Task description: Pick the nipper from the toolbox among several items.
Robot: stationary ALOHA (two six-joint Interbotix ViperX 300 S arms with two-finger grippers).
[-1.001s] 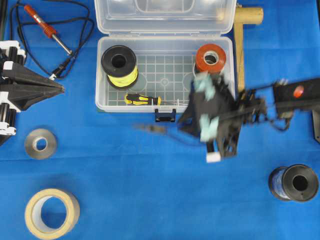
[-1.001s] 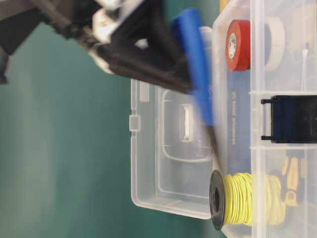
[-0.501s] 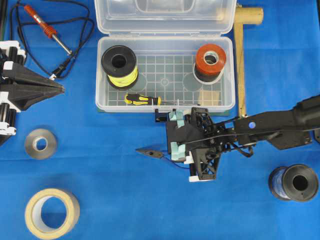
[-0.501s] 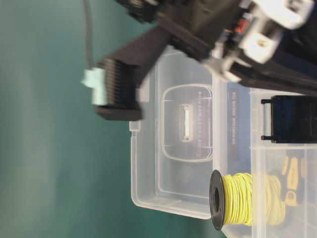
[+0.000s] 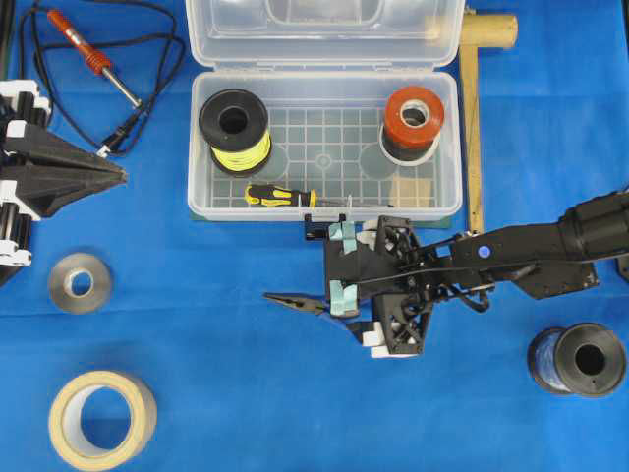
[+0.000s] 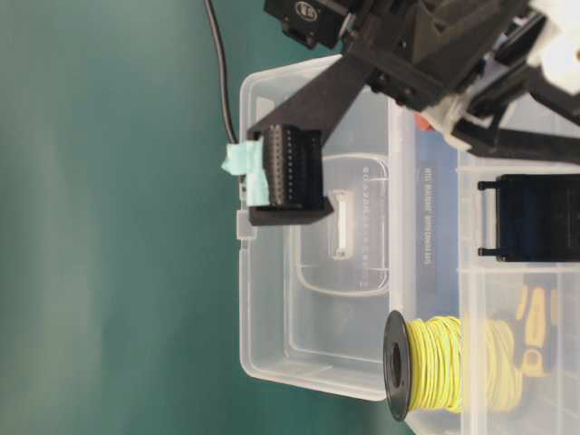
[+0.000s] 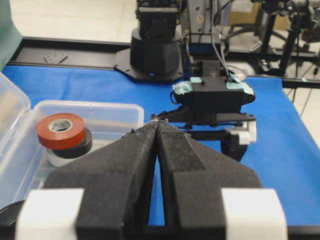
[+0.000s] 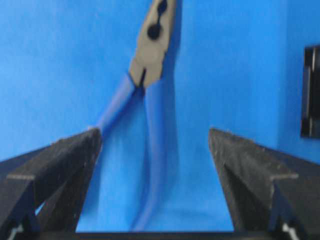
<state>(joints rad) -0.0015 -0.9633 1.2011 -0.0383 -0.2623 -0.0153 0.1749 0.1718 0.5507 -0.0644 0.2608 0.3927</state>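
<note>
- Robotics lab bench here: a blue cloth (image 5: pixel 246 393) covers the whole table in the overhead view.
- Far left edge, a black arm's gripper (image 5: pixel 113 175) sits parked; another arm (image 5: pixel 531 251) reaches in from the right.
- Workshop clutter all round: soldering iron (image 5: pixel 93 59) upper left, tape rolls (image 5: pixel 81 283) lower left, wire spool (image 5: pixel 580 359) lower right.
- Top of the left wrist view: black frame rails, cabling, a heavy arm base (image 7: pixel 155 45).

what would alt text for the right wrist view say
The nipper lies on the blue cloth between the open right gripper, its blue handles toward the camera and its dark head pointing away. One black finger touches a handle; the toolbox's dark latch shows at the right edge.
</note>
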